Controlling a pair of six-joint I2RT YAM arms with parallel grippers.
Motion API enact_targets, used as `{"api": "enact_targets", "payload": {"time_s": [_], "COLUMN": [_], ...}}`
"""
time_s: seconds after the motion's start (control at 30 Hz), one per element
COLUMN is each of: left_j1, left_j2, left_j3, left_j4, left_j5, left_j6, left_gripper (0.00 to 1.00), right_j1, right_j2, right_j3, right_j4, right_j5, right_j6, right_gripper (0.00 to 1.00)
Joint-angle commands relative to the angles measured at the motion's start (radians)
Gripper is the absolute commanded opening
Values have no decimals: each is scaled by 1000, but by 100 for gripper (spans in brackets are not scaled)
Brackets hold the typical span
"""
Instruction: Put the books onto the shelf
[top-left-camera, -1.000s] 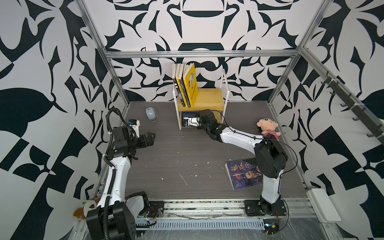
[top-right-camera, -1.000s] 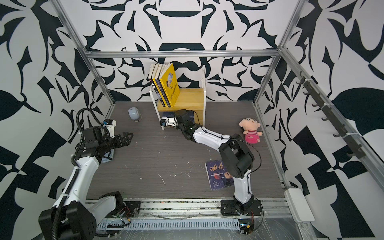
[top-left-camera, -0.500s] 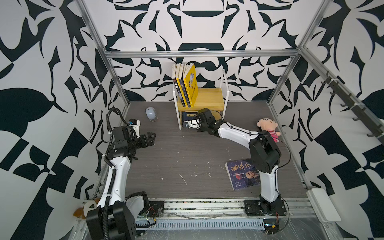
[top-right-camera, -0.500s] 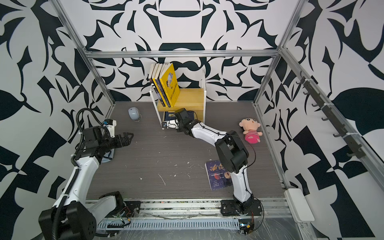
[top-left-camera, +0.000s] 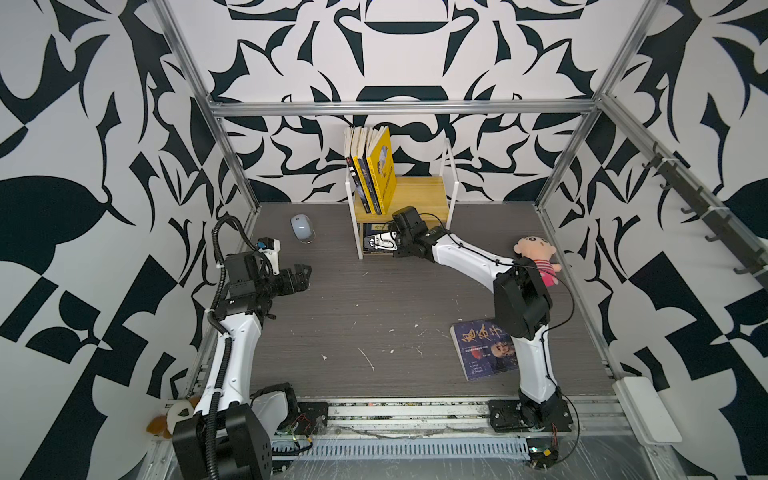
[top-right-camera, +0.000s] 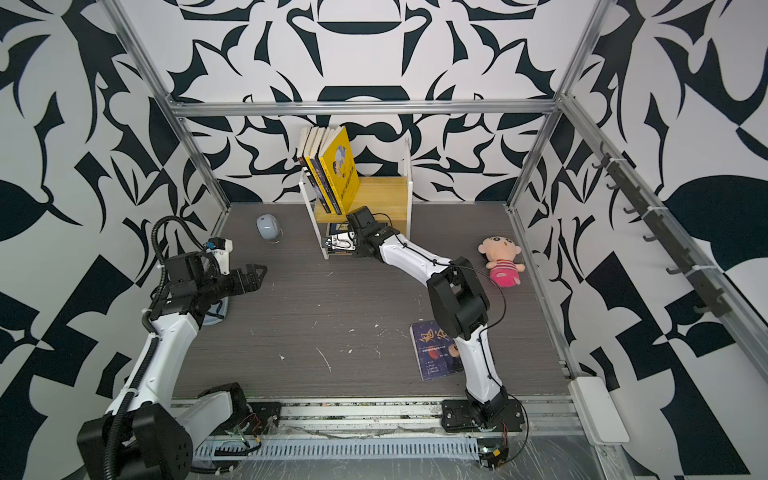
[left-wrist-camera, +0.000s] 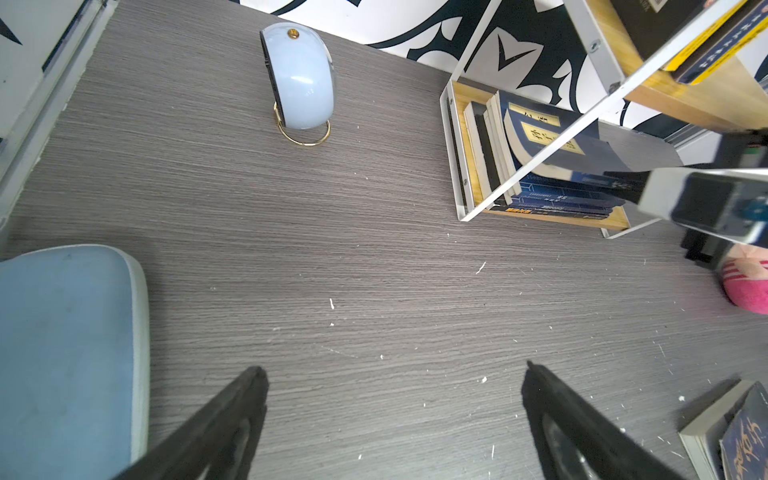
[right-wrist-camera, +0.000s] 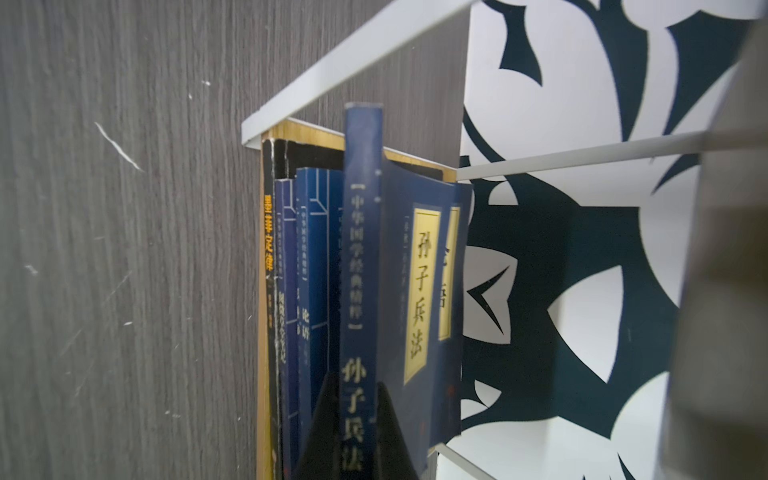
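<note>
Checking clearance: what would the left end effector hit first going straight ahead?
Likely the grey wood-grain tabletop, just short of the white-framed wooden shelf; depth is unclear.

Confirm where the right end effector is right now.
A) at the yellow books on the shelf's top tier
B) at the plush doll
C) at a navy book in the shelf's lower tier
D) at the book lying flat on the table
C: in the right wrist view the right end effector is shut on the spine of a navy book in the lower tier of the shelf, with a finger on each side.
</note>
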Motion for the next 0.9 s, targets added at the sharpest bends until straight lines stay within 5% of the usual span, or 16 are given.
{"api": "enact_targets", "payload": {"time_s": [0.0,0.23,0.37,0.5,0.87], "left_j1": [4,5,5,4,5], "left_j2": [-17,-17,-17,-17,-15], "left_j3": [-24,-28,-29,-30,-30], "left_j4": [9,13,16,15,15], "left_j5": [17,16,18,19,19], "left_j6": [13,18,17,18,17], "left_gripper": [100,100,100,100,100], "right_j1": [-6,-11,-12,-16,-28], "right_j2": [11,28,14,6,7], "right_j3": [64,66,87,123,138], "right_j4": [26,54,-50,-155,-214], "right_j5": [21,22,-26,-58,-81], "right_j6": [-38,-115,-111,-77,-49], "right_gripper": [0,1,29,39,34]}}
